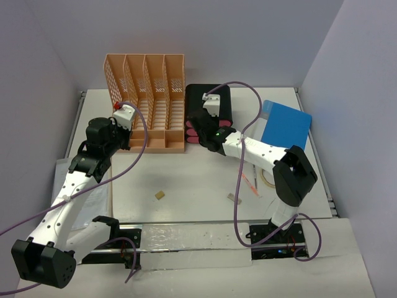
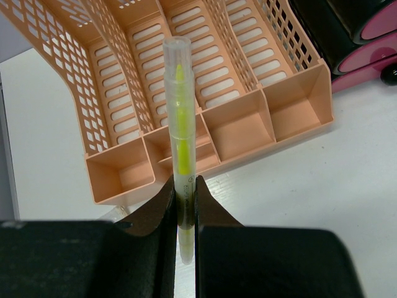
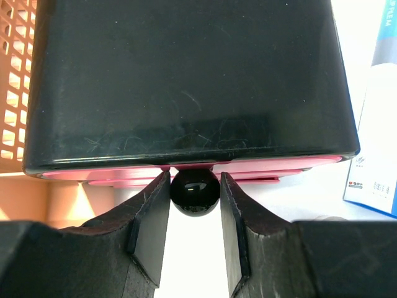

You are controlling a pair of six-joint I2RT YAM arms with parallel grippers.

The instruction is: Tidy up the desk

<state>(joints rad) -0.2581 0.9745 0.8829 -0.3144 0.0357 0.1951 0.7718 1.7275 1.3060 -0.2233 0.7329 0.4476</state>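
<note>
— White desk [image 1: 198,180], lilac walls round it, spread under both arms. Entries from the left?
— One: loose papers [image 1: 93,198] at the left edge. Two: left gripper [image 2: 184,202], narrow, clamped on a yellow highlighter [image 2: 180,118] at the front of the peach file rack [image 2: 236,118]; not yet stowed.
— Middle?
— Tan scrap [image 1: 160,195], unsorted. Black drawer box [image 3: 186,81]; right gripper [image 3: 195,180] flanks its round knob [image 3: 195,194], and I cannot tell whether it pinches.
— Right side?
— Orange pen [image 1: 249,184], a ring, perhaps tape [image 1: 268,177], blue book [image 1: 285,124], all loose. Judgement: early stage, most items left to sort.
</note>
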